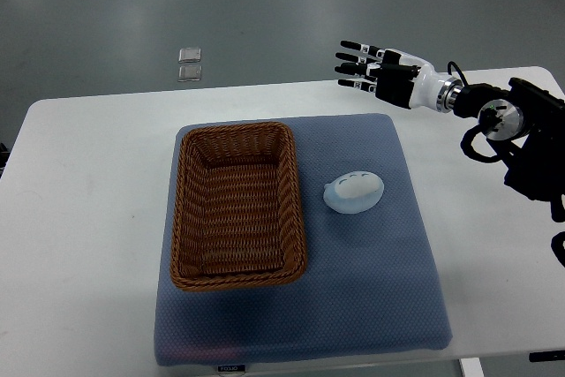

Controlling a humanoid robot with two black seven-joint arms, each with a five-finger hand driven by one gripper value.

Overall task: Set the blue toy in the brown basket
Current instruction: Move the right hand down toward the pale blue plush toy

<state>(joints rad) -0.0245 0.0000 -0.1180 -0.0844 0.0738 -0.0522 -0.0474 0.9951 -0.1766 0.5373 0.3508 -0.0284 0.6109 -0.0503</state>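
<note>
The pale blue, rounded soft toy is seen lying on the grey-blue padded mat, just beside the right wall of the brown woven wicker basket but apart from it. The basket is seen to hold nothing, so the task is judged not yet begun in any lasting way: the toy is neither grasped nor lifted, and pick-up, carry and release are all left to do.

The right hand (black-and-white, w/ jointed fingers) is held above the far edge of the white table, well apart from the toy and farther from the camera than it. Its fingers are stretched out roughly straight toward the picture's left, slightly spread, and nothing is held in them. The left arm is not seen.

As for writing: a small label is made out at the mat's near edge, approx. centre-left, but it is too small to be read. No brand is legible on the toy, basket or hand.
</note>
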